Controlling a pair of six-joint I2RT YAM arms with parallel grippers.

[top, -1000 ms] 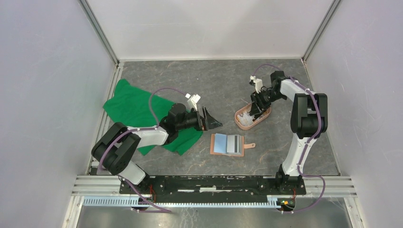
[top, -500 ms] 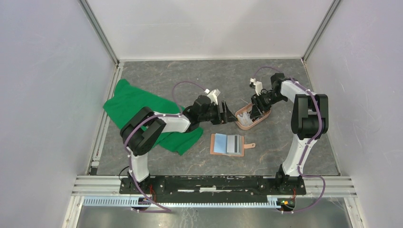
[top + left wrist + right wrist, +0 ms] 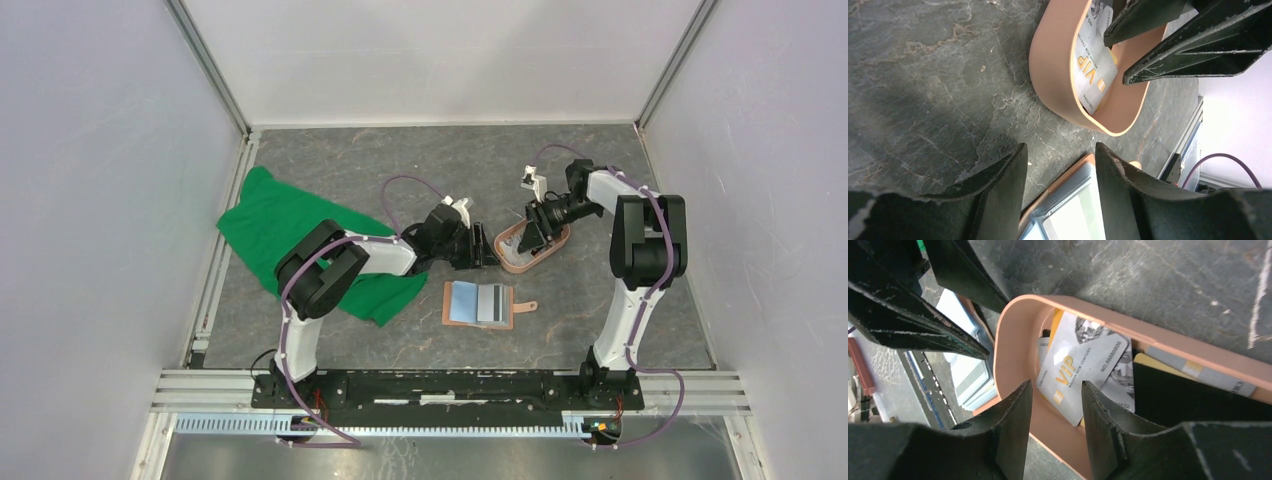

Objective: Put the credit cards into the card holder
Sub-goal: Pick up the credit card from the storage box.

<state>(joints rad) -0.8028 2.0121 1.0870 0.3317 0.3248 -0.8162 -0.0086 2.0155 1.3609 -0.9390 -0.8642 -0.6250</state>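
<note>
Grey stone tabletop (image 3: 400,170) here. The credit cards (image 3: 1083,370) are piled in the pink tray (image 3: 512,268); the card holder (image 3: 478,304) is laid open just on its near side. The left gripper (image 3: 1060,150) is closing and empty beside the tray; the right gripper (image 3: 1055,385) is spread open above the cards.

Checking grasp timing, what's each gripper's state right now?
Left gripper: closing, holding nothing.
Right gripper: open above the credit cards in the tray, nothing gripped.
</note>
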